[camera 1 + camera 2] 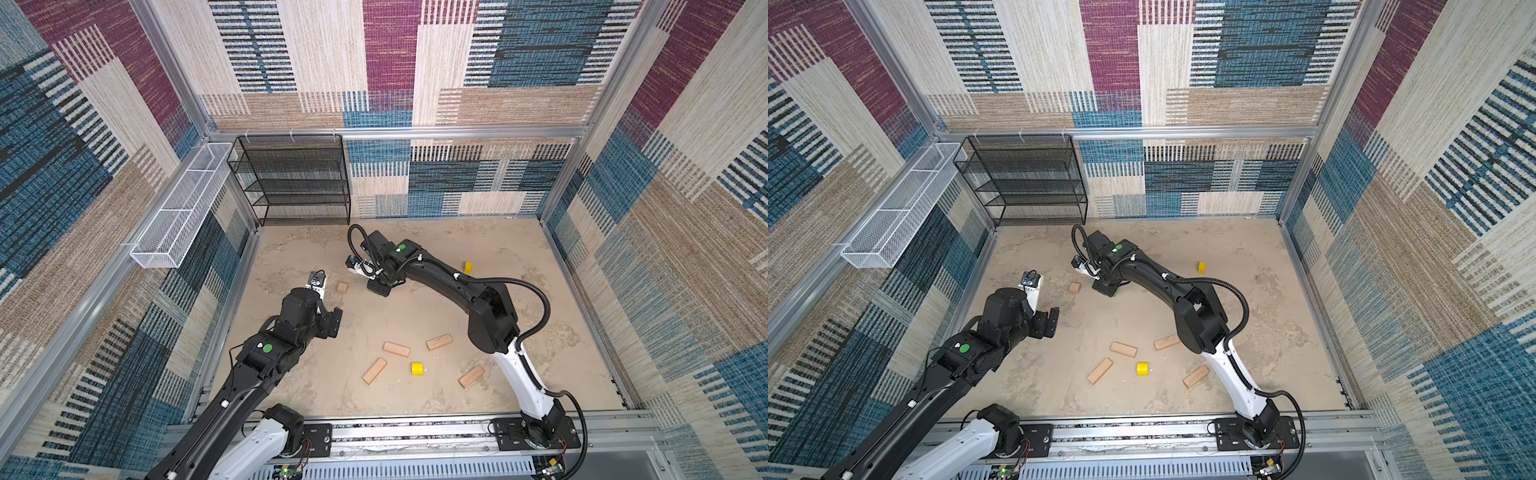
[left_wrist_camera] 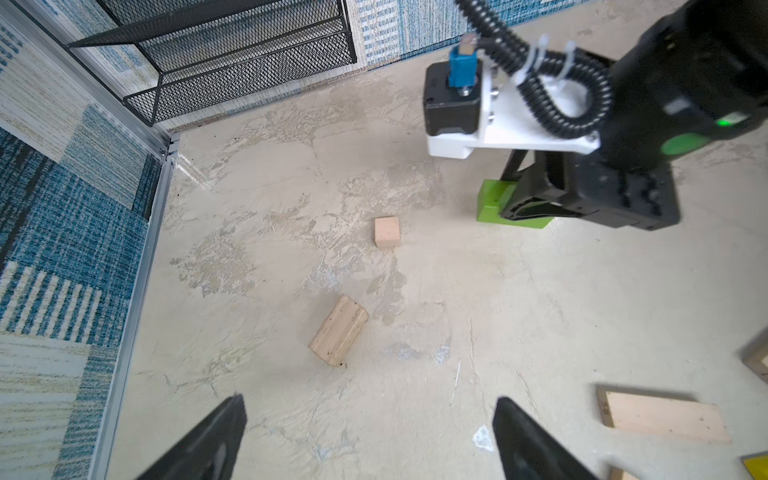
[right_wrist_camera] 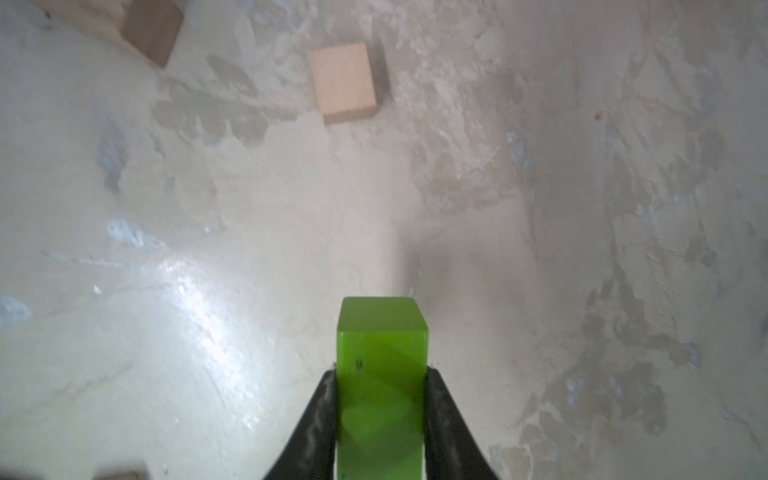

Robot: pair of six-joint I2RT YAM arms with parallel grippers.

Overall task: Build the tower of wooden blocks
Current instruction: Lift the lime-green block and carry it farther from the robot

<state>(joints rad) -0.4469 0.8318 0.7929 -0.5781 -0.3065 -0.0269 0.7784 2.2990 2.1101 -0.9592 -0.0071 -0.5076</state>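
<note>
My right gripper is shut on a lime-green brick, held low over the floor at the back middle. A tan cube lies just left of it. My left gripper hangs open and empty at the left, above a tan plank. Several tan planks lie apart near the front, with a yellow piece among them. A second yellow piece sits at the back right. No tower shows in any view.
A black mesh shelf stands against the back wall at the left. A white wire basket hangs on the left wall. Patterned walls close in the floor, and a metal rail carries both arm bases along the front.
</note>
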